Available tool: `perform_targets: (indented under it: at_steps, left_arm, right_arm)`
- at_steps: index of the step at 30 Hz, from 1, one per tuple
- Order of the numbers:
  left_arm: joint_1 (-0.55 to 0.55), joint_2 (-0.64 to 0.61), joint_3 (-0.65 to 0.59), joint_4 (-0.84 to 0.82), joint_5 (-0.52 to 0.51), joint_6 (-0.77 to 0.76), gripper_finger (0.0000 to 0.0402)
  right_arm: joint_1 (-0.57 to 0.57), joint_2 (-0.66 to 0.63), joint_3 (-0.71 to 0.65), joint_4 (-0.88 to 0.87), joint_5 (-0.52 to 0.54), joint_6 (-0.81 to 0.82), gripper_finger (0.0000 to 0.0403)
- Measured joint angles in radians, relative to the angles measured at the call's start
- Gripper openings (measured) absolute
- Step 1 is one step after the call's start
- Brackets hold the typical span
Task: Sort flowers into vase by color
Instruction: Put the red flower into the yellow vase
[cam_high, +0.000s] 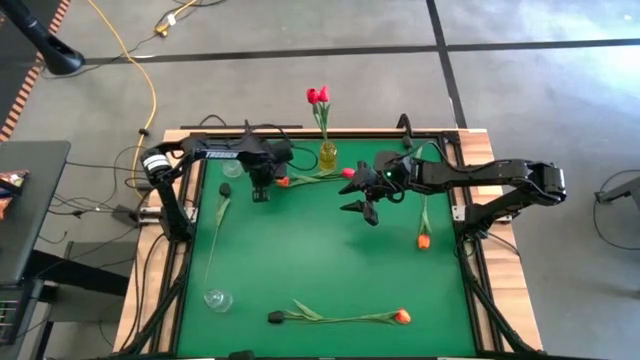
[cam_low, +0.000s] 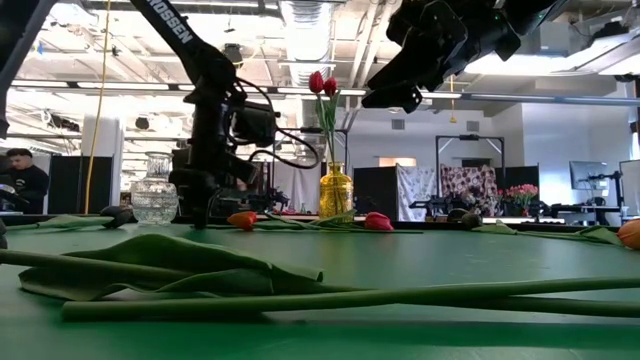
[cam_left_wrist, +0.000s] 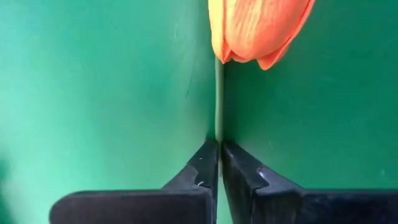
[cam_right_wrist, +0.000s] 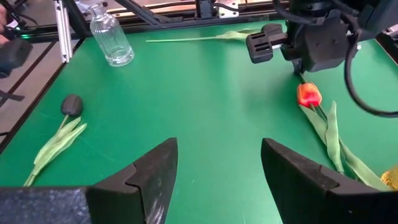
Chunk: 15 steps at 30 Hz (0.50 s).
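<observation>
One pink-red artificial tulip (cam_left_wrist: 258, 28) clenched at thin green stem (cam_left_wrist: 219, 99) by left gripper (cam_left_wrist: 219, 163). Lift toward vase needed next. Right gripper (cam_right_wrist: 217, 171) held released above table.

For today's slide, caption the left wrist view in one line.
Left gripper shut on a pink-red tulip's stem, near its end, on the green table.

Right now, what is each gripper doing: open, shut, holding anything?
Left gripper: shut on the stem of the pink-red tulip, near the stem's end.
Right gripper: open, holding nothing, above the table.
</observation>
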Motion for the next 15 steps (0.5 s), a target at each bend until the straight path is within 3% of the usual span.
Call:
perform_targets:
  at_steps: [15]
  left_arm:
    - [-0.085, -0.188, 0.140, -0.120, -0.095, 0.001, 0.0000]
  right_arm:
    - [-0.001, 0.000, 0.000, 0.009, 0.021, 0.019, 0.0259]
